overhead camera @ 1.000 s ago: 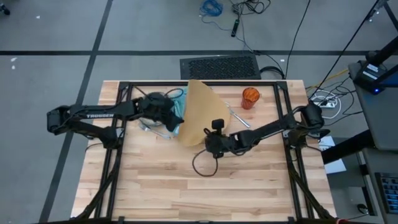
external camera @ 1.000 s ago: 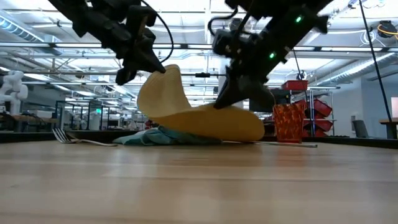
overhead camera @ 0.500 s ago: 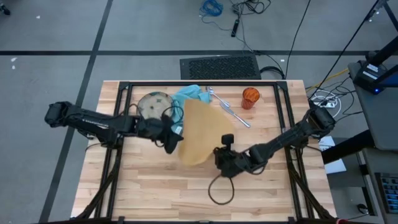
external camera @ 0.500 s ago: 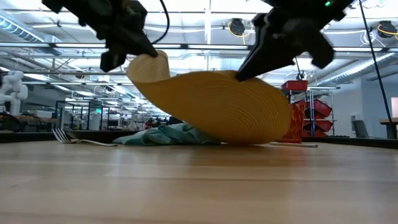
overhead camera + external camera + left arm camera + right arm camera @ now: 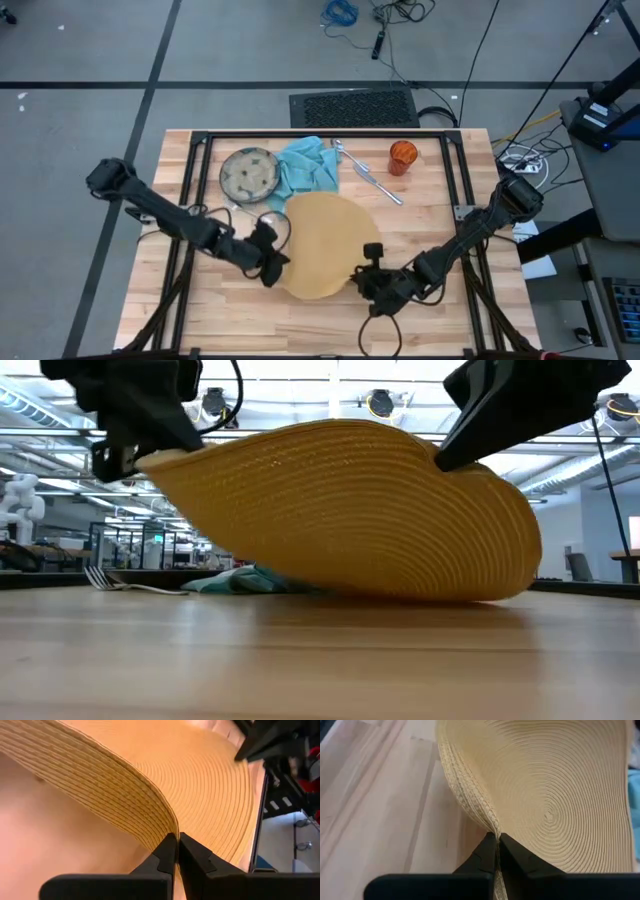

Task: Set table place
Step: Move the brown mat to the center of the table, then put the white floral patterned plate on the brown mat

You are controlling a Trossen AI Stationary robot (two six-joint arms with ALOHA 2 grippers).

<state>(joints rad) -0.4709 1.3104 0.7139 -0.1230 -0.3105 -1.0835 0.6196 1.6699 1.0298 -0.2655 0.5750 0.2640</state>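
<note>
You have both grippers pinched shut on the round tan mat (image 5: 322, 243), which sits near the middle of the table (image 5: 430, 322) with its gripped edges lifted. Your left gripper (image 5: 274, 266) clamps the mat's near-left rim; your right gripper (image 5: 362, 279) clamps its near-right rim. Behind it along the far edge lie 1 glass plate (image 5: 248, 173), the teal napkin (image 5: 308, 169), silver cutlery (image 5: 368, 177) and the orange cup (image 5: 402, 157).
</note>
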